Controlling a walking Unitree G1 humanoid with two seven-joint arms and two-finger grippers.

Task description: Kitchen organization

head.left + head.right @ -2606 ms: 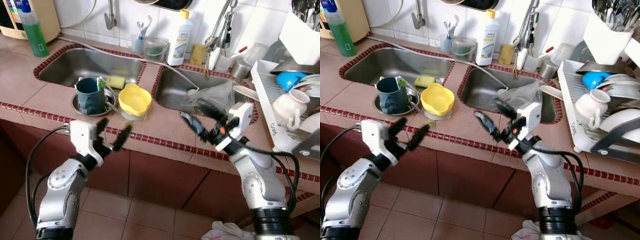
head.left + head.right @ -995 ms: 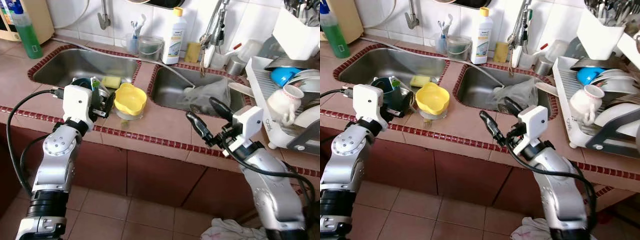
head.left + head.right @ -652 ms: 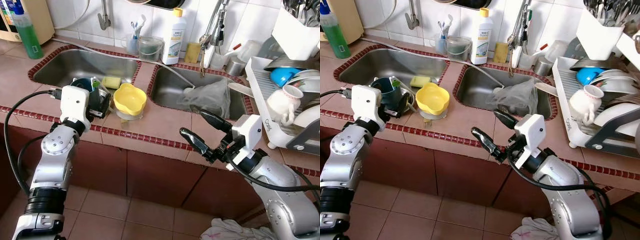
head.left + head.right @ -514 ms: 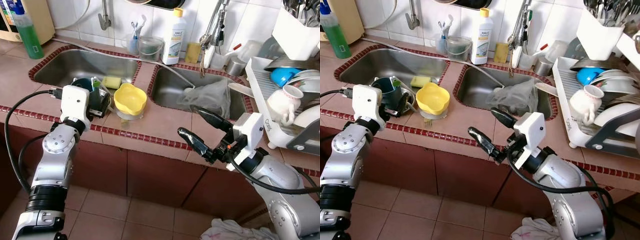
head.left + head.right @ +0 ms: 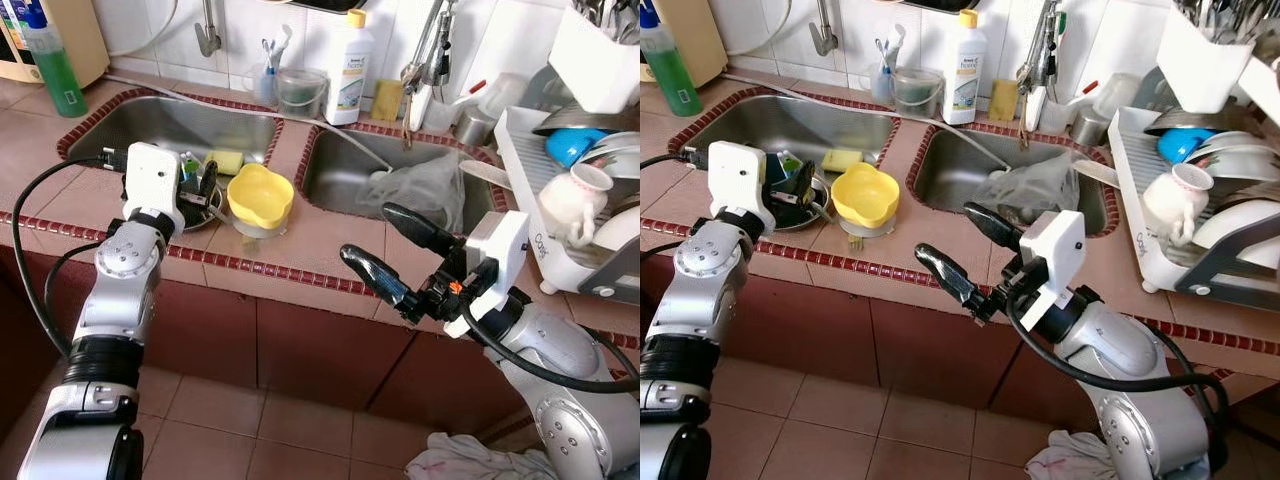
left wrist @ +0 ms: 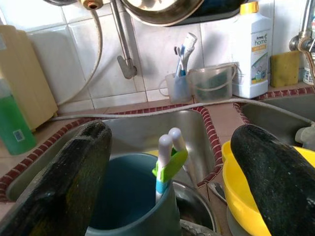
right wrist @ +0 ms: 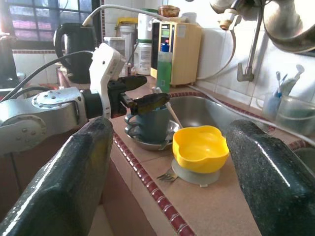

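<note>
Teal mug (image 6: 133,201) stood in a steel bowl (image 7: 147,142) at the left sink's edge, left gripper (image 5: 798,190) spread around it. Left wrist view revealed a green-white brush (image 6: 166,162) inside. Right gripper (image 5: 392,250) hovered spread above the counter (image 5: 310,245), near the yellow bowl (image 5: 260,195)

teal mug (image 5: 190,172) mostly blocked by the left gripper (image 5: 196,188), label text on the white bottle (image 5: 349,68) too tiny to be read, dish rack (image 5: 560,215) chopped off at the right edge, green bottle (image 5: 52,62) clipped at the top
</note>
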